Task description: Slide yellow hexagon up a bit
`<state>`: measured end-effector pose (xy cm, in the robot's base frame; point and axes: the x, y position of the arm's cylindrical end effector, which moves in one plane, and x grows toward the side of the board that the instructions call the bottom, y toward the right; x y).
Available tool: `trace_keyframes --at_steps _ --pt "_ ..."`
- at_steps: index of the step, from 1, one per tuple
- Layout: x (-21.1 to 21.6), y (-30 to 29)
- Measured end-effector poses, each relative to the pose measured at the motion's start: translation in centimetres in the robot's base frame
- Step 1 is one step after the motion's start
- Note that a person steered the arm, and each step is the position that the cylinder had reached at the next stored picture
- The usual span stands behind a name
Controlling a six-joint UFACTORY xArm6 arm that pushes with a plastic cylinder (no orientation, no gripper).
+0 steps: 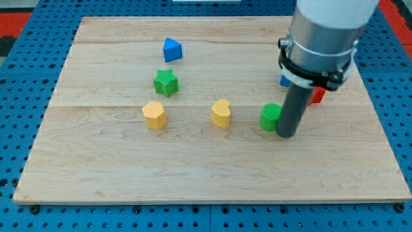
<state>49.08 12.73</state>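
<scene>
**Seven blocks on a pale wooden desk**

The desk point(212, 167) carries a blue triangle point(171, 49), green star point(165, 82), yellow hexagon point(154, 115) and yellow heart point(221, 113), all toward the view's left of my tip point(286, 134). A green block point(270, 117) touches it. Blue block point(284, 81) and red block point(317, 95) sit partly hidden just behind.

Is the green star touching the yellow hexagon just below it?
Apart. The camera view shows a strip of bare wood between the green star and the yellow hexagon.

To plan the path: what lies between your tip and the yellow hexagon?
In the camera view, a green block touches my tip on its left, then the yellow heart; beyond it bare board up to the yellow hexagon.
</scene>
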Motion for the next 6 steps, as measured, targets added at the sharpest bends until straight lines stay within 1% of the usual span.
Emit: trace_keyframes --at_steps 1,2,3,4,5,6 --pt "-0.2 0.0" --pt "4.4 -2.1" --pt "3.4 -10.8" --pt "2.3 -17.2" --pt "2.3 -23.3" --pt "0.4 -23.8"
